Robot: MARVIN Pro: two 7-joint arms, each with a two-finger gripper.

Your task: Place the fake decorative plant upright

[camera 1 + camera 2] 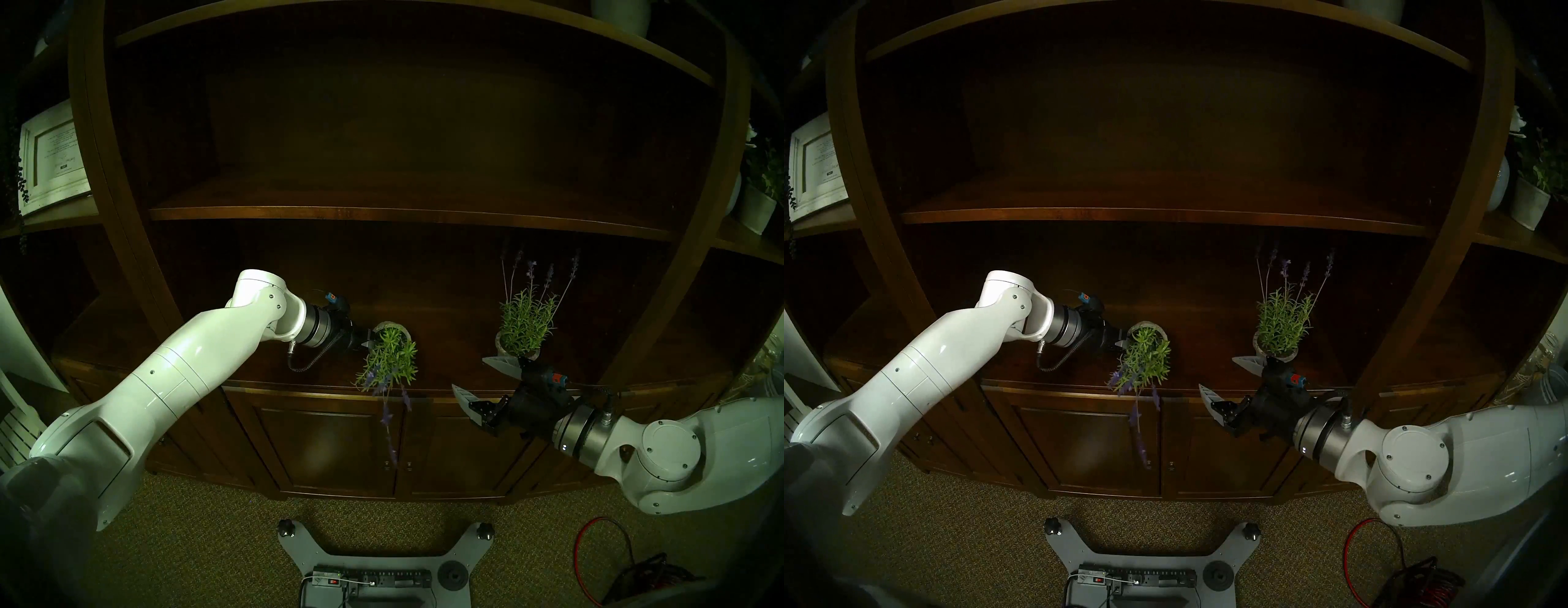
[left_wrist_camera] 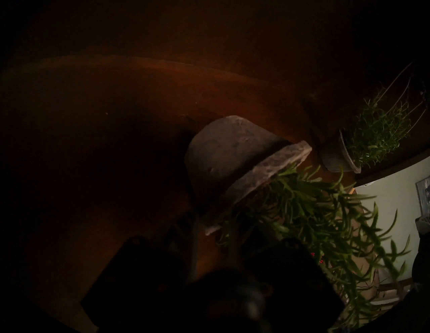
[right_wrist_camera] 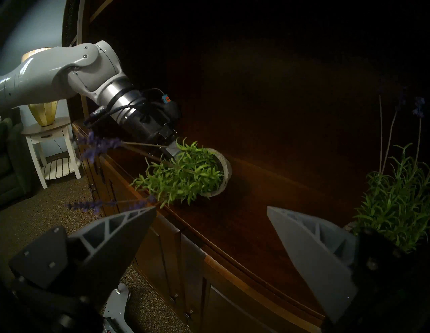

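Dark wooden shelving unit with cabinet doors below; speckled carpet; white side table bearing a yellow lamp; dim light.

The fake plant lay tipped on its side on the dark wooden shelf, near the front edge. Its small round grey pot, rough like stone with a thick rim, had its mouth turned toward the shelf's front. Bushy green needle-like leaves spilled out over the edge, and thin stems with purple flower spikes hung down in front of the cabinet doors below.
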